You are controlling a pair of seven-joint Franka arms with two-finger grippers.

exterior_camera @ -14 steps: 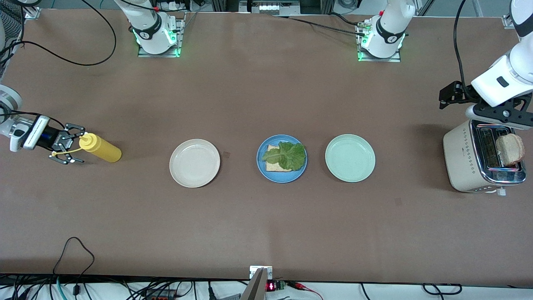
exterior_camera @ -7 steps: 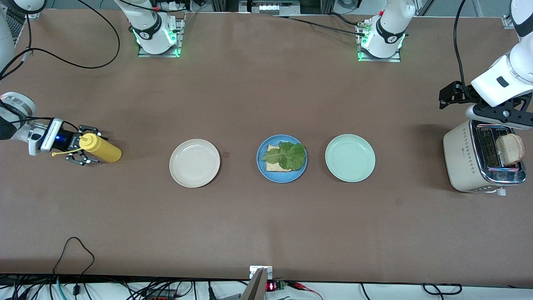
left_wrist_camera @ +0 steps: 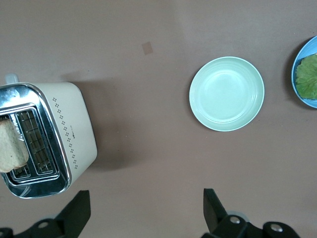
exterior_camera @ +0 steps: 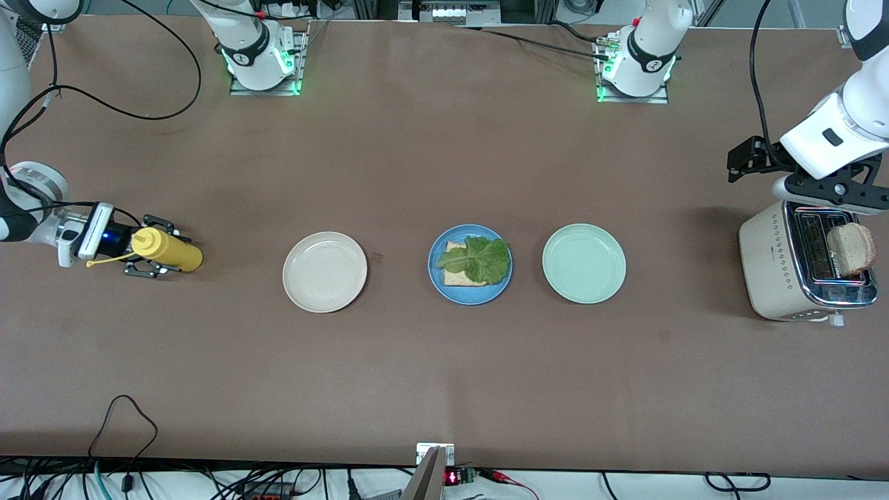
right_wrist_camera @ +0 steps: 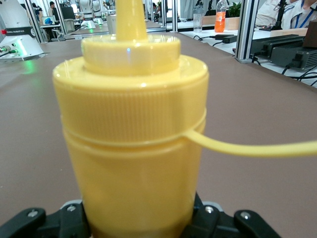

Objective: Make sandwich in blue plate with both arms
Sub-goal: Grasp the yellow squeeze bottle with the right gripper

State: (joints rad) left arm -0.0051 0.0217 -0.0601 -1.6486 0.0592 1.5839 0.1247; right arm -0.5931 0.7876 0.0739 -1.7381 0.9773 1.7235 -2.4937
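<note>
The blue plate [exterior_camera: 470, 292] sits at the middle of the worktop [exterior_camera: 444, 361], between a beige plate [exterior_camera: 324, 271] toward the right arm's end and a pale green plate [exterior_camera: 584, 263] toward the left arm's end. On the blue plate lies one slice of bread [exterior_camera: 455, 276] with a ruffled lettuce leaf [exterior_camera: 476, 259] over it, so the sandwich has no top slice yet. A second slice [exterior_camera: 850, 248] stands in a slot of the cream toaster [exterior_camera: 771, 267] at the left arm's end of the worktop.

The right gripper [exterior_camera: 142, 253] is low at the right arm's end of the worktop, its jaws set to either side of a yellow squeeze bottle [exterior_camera: 170, 251] that stands upright, cap up (the right wrist view is filled by the bottle's cap and neck). The jaws stand partly closed around the bottle well below its cap; I cannot tell whether they are pressing on it.

The left gripper [left_wrist_camera: 143, 210] hangs in the air beside the toaster, over bare worktop, with its jaws spread wide and holding nothing. Its wrist view looks down on the toaster, the pale green plate and the edge of the blue plate.
</note>
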